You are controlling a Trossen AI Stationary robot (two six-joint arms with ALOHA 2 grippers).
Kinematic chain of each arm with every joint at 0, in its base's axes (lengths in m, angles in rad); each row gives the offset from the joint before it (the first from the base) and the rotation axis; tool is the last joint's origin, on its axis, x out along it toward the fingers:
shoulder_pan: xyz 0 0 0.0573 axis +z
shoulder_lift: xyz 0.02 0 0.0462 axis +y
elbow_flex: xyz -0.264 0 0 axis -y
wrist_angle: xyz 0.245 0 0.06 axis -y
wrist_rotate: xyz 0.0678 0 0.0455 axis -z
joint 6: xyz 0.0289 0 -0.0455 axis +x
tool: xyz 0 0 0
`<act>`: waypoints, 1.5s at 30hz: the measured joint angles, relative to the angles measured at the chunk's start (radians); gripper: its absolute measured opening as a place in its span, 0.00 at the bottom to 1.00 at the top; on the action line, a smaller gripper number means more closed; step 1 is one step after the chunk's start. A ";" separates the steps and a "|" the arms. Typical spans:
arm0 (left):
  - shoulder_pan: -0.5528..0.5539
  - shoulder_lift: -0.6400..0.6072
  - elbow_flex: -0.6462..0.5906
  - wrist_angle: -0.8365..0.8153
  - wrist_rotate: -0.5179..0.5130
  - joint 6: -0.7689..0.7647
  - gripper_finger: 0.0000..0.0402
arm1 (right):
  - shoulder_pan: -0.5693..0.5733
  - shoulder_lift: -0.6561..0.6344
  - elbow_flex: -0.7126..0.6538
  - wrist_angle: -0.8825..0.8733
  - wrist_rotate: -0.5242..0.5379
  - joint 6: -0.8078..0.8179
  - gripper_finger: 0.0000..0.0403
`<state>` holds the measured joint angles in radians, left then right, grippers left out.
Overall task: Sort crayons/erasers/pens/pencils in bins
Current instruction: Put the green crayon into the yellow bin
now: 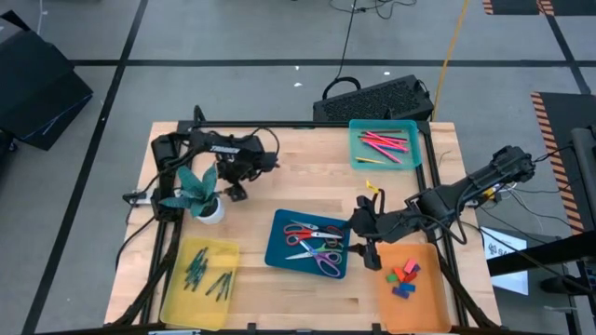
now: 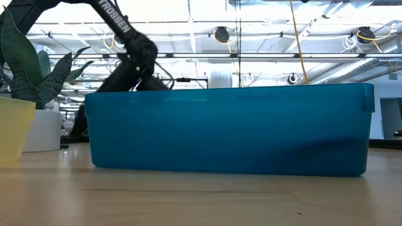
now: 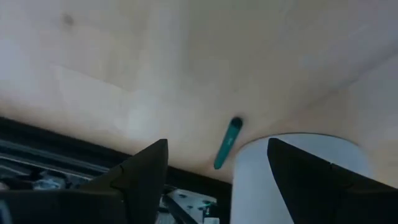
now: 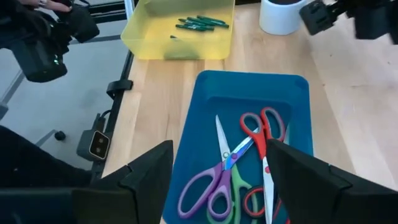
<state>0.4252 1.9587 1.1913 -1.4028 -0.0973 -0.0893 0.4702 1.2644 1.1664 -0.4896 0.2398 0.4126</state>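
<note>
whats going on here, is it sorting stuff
A two-arm robot is sorting desk supplies into bins. The right gripper hangs open and empty between the dark blue bin, which holds scissors, and the orange bin holding the erasers. The left gripper hovers open beside the potted plant, over a green pen on the table.
</note>
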 joint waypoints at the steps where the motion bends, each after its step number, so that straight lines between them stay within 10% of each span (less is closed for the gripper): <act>1: 0.000 -0.001 -0.026 0.019 -0.004 0.011 0.68 | -0.003 0.000 0.000 0.000 0.000 -0.003 0.62; 23: -0.016 -0.007 -0.211 0.206 -0.019 0.086 0.04 | -0.006 0.000 0.000 0.000 0.000 0.021 0.62; 45: -0.152 -0.223 0.068 0.264 0.044 -0.018 0.01 | -0.007 0.000 0.000 -0.001 -0.001 0.002 0.62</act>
<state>0.2733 1.7358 1.2594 -1.1384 -0.0536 -0.1072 0.4637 1.2644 1.1660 -0.4902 0.2392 0.4150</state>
